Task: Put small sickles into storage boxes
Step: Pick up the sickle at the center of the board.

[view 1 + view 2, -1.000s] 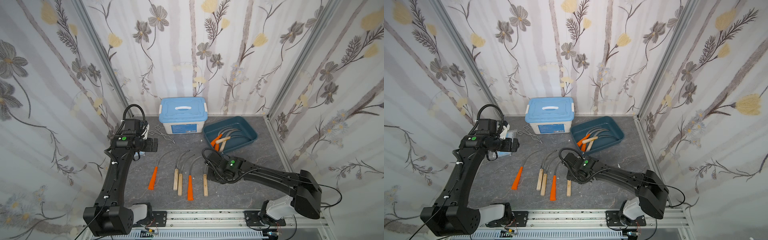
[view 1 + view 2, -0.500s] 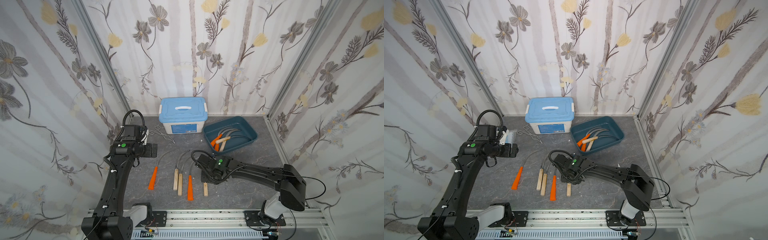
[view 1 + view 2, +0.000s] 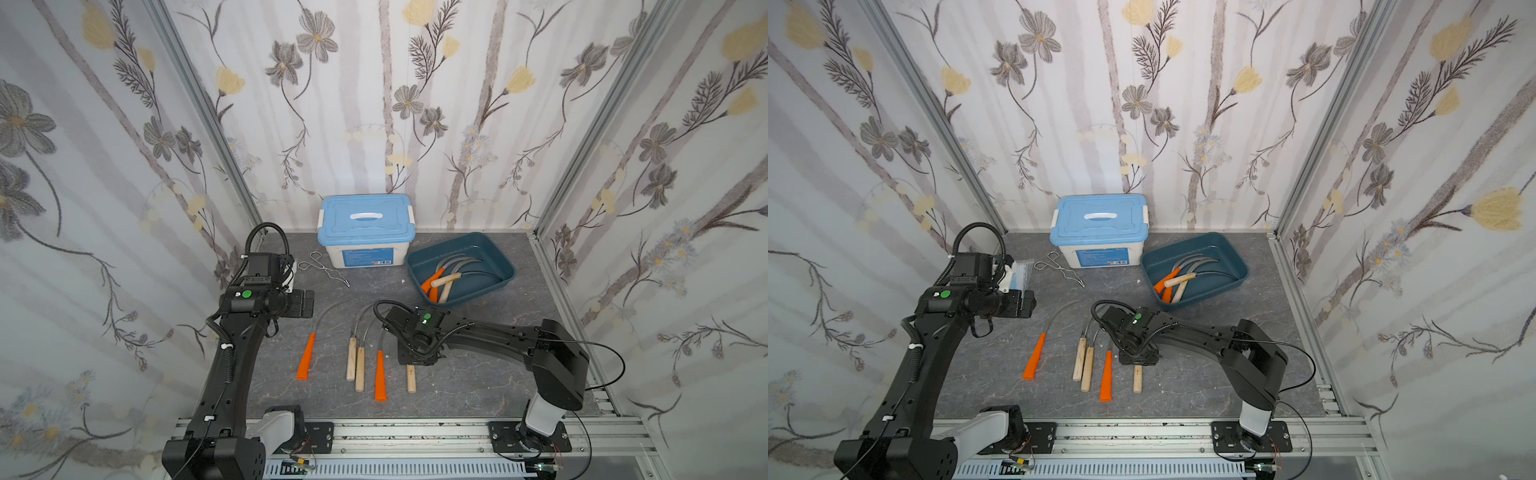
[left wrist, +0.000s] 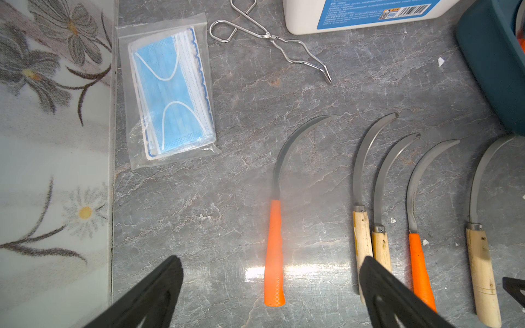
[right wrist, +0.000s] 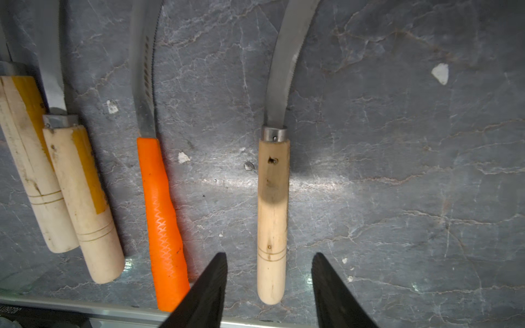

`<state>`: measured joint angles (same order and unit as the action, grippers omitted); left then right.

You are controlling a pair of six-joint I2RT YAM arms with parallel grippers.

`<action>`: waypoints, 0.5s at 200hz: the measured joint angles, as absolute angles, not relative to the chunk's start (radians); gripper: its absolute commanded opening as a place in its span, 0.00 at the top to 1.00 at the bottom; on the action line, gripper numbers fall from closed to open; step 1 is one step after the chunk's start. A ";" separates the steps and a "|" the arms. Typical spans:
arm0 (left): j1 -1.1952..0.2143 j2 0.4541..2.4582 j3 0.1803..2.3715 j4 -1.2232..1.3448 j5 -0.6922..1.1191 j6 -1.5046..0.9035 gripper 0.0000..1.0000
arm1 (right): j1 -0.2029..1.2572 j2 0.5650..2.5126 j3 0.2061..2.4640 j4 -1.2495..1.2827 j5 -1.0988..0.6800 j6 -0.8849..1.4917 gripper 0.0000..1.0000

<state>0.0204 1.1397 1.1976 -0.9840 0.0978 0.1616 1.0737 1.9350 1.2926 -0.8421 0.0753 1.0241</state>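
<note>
Five small sickles lie side by side on the grey table. From the left they are an orange-handled one (image 3: 306, 357), two wooden-handled (image 3: 352, 363), another orange (image 3: 380, 376) and a wooden one (image 3: 411, 379). Several more sickles (image 3: 446, 280) rest in the teal storage box (image 3: 482, 286) at the back right. My right gripper (image 5: 270, 254) hangs open low over the rightmost wooden handle (image 5: 272, 215), with a gap on each side of it. My left gripper (image 4: 271, 257) is wide open, raised above the leftmost orange handle (image 4: 274, 250).
A white box with a blue lid (image 3: 365, 228) stands at the back. Wire tongs (image 4: 270, 39) lie beside it, and a packet of blue masks (image 4: 170, 91) sits against the left wall. Small white chips are scattered over the table.
The right arm has slid a little to the left, bringing its gripper over the rightmost wooden-handled sickle. The left gripper has shifted slightly nearer the front. Nothing was taken hold of.
</note>
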 measured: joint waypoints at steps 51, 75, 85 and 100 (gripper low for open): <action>0.020 1.143 1.197 -0.984 0.098 0.169 0.00 | 1.053 1.991 1.305 -0.852 0.051 0.976 0.50; 0.020 1.143 1.189 -0.983 0.098 0.170 0.00 | 1.050 2.014 1.306 -0.853 0.047 0.957 0.50; 0.020 1.143 1.187 -0.983 0.098 0.169 0.00 | 1.048 2.024 1.305 -0.852 0.038 0.956 0.50; 0.021 1.143 1.187 -0.983 0.098 0.169 0.00 | 1.046 2.031 1.303 -0.846 0.028 0.952 0.50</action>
<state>0.0208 1.1431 1.1866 -0.9829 0.0982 0.1688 1.0462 2.0308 1.3033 -0.8455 0.0280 0.9516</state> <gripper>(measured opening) 0.997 0.497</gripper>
